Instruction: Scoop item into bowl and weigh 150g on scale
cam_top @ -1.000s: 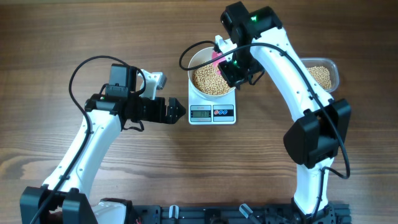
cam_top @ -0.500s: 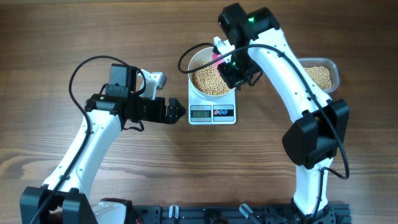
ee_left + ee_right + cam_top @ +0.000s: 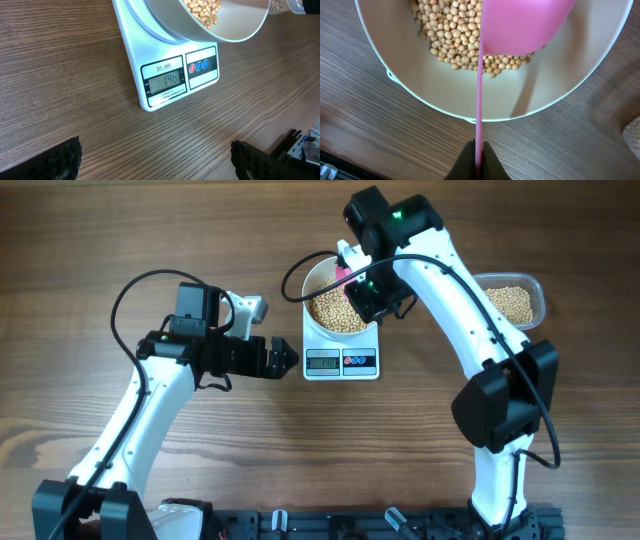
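The white bowl (image 3: 312, 278) stands on the white scale (image 3: 341, 362) and holds a heap of tan beans (image 3: 335, 310). My right gripper (image 3: 358, 288) hangs over the bowl's right rim, shut on the thin handle of a pink scoop (image 3: 520, 25). In the right wrist view the scoop's head tilts over the beans (image 3: 450, 35) inside the bowl (image 3: 510, 100), and the right gripper (image 3: 479, 155) pinches the handle. My left gripper (image 3: 283, 360) stands open just left of the scale, holding nothing. The left wrist view shows the lit scale display (image 3: 165, 80), the bowl (image 3: 235, 30) and the left gripper (image 3: 155, 160).
A clear plastic tub (image 3: 535, 285) with more beans (image 3: 512, 302) sits at the right behind my right arm. Bare wooden tabletop (image 3: 120, 240) surrounds the scale. A black cable (image 3: 295, 275) loops past the bowl's left side.
My right gripper with the pink scoop has shifted slightly left and back over the bowl. The left arm has stayed still.
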Motion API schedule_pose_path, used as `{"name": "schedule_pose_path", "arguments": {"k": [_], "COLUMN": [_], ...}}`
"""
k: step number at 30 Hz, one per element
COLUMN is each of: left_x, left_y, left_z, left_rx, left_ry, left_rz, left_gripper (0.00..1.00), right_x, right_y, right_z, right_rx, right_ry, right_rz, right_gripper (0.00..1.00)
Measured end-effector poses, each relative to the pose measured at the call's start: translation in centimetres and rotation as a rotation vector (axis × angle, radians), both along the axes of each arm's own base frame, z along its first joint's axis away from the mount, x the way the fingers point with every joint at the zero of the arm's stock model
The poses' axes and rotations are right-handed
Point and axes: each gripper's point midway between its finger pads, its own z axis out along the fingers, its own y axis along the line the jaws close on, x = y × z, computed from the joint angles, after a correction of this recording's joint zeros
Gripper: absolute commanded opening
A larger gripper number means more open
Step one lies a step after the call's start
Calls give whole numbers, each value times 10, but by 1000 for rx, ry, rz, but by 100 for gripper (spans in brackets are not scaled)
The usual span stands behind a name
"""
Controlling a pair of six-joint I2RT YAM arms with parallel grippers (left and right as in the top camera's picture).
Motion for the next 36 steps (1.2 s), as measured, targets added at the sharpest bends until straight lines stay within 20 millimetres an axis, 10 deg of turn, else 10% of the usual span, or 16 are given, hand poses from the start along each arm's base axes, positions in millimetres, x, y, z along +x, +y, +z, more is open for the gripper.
{"name": "schedule_pose_path", "arguments": {"k": [36], "left_x": [0], "left_y": [0], "left_z": [0], "left_rx": [0], "left_ry": [0], "left_rz": [0], "left_gripper": [100], "right_x": [2], "right_y": [-2], "right_z": [0], "right_rx": [-10], "right_ry": [-8], "right_rz": [0], "right_gripper": [4]}}
